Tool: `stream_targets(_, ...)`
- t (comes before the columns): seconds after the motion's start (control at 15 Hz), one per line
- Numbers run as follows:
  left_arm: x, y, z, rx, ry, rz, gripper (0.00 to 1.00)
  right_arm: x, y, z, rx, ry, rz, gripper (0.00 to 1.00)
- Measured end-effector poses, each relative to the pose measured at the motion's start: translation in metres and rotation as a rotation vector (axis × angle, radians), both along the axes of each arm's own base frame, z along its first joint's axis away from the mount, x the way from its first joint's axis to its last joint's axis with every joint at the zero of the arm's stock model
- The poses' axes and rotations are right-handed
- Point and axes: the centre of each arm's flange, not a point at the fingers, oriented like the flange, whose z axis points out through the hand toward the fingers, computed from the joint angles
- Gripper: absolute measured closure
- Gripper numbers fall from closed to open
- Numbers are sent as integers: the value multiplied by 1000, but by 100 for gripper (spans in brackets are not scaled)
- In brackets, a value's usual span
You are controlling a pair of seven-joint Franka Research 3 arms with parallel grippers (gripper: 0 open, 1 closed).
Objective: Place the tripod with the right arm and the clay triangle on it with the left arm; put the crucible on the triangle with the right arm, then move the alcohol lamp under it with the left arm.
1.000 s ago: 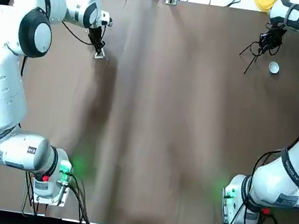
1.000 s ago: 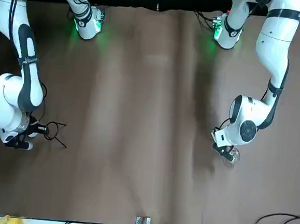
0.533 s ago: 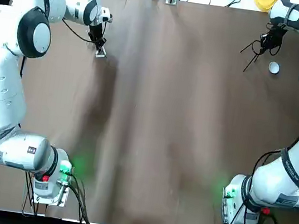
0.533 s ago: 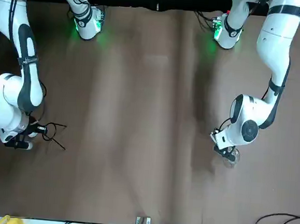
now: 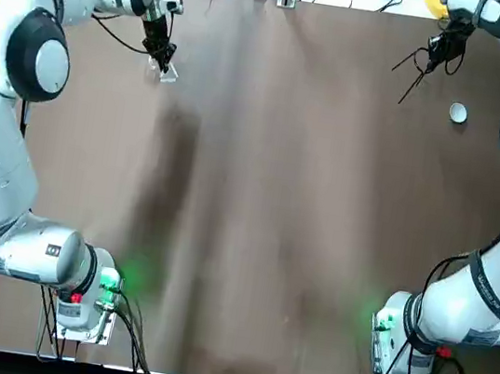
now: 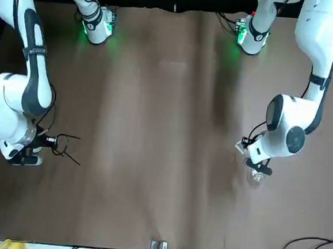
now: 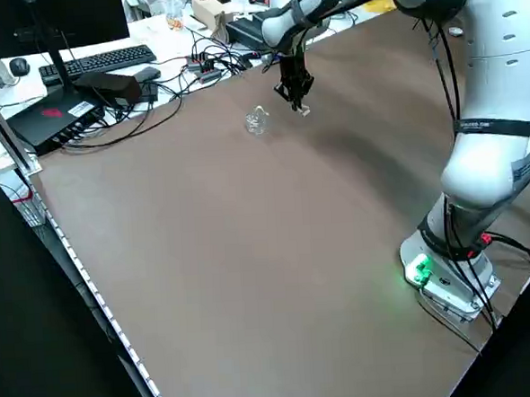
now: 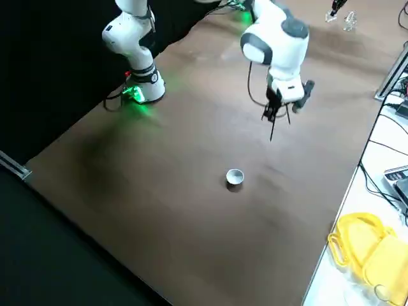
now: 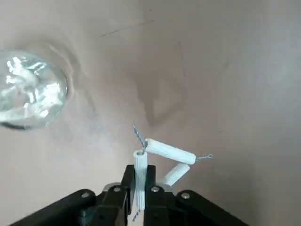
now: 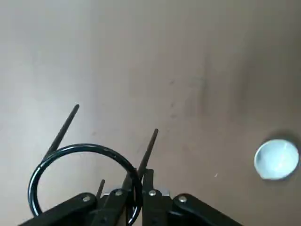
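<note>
My right gripper (image 5: 445, 45) is shut on the ring of the black wire tripod (image 5: 416, 69), which hangs above the far right of the table with its legs tilted (image 10: 61, 134). The white crucible (image 5: 458, 112) sits on the table beside it, also seen as a crucible (image 10: 276, 159) in the right wrist view. My left gripper (image 5: 160, 55) is shut on one rod of the white clay triangle (image 9: 165, 153), held above the far left of the table. The clear alcohol lamp (image 7: 257, 122) stands on the table just beside that gripper.
Cables, a keyboard (image 7: 104, 62) and boxes lie beyond the table's far edge. A yellow object (image 8: 366, 245) rests off the far right corner. Both arm bases (image 5: 87, 299) stand at the near edge, and brown table (image 5: 276, 200) stretches between them.
Both grippers have risen from the table. The right one carried the tripod up, away from the crucible. The left one lifted the clay triangle off the table beside the lamp.
</note>
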Motion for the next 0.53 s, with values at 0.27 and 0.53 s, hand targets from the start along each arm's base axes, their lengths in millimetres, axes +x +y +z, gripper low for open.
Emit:
stream_targets(0.27, 0, 8, 44, -62, -1, 84, 88, -10, 83, 25, -5, 50, -87, 91)
stream_targets(0.53, -6, 6, 86, -96, 5, 161, 88, -32, 200, 27, -24, 60, -164, 91)
